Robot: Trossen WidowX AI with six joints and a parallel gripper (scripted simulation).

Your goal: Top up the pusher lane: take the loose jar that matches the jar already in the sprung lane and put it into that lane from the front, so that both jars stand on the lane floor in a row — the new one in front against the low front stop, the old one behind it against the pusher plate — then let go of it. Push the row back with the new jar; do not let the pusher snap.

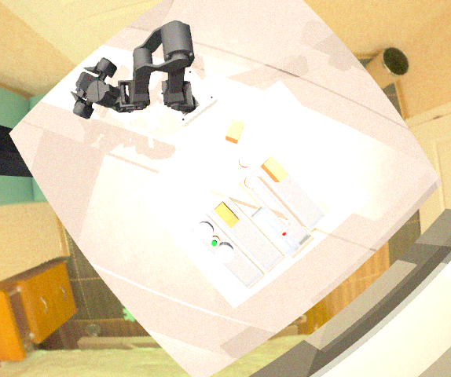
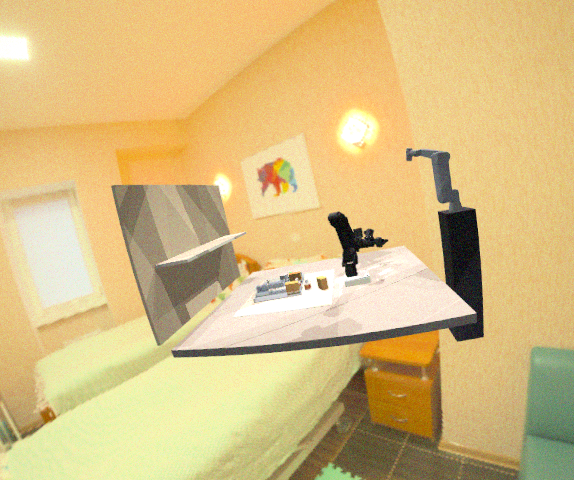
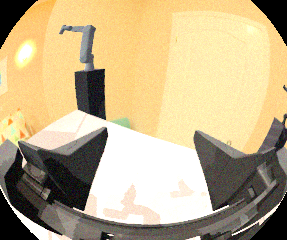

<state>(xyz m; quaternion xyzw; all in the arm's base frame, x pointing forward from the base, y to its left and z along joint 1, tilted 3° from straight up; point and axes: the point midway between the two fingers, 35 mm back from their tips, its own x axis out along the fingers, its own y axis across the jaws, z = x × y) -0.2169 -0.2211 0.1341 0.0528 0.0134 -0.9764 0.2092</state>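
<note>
The gripper (image 1: 80,82) (image 3: 151,131) is open and empty, high at the arm's side and turned away from the lanes. A small white-topped jar (image 1: 243,162) with a red-orange edge stands loose just outside the lane fronts; a small reddish jar (image 2: 307,284) shows there in the exterior view. A similar white-topped jar (image 1: 248,181) stands at the front end of the narrow lane. The glare washes out the pusher plate and low front stop. Two larger round white-topped things (image 1: 205,229) (image 1: 225,251) stand at the leftmost lane, with a green-marked thing (image 1: 214,243) between them.
An orange box (image 1: 233,131) (image 2: 322,282) stands loose between the arm's base and the lanes. Orange boxes (image 1: 226,214) (image 1: 273,169) stand in the lanes on either side of the narrow one. A red dot (image 1: 284,233) marks its rear part. A shelf (image 2: 202,249) rises beyond the lanes.
</note>
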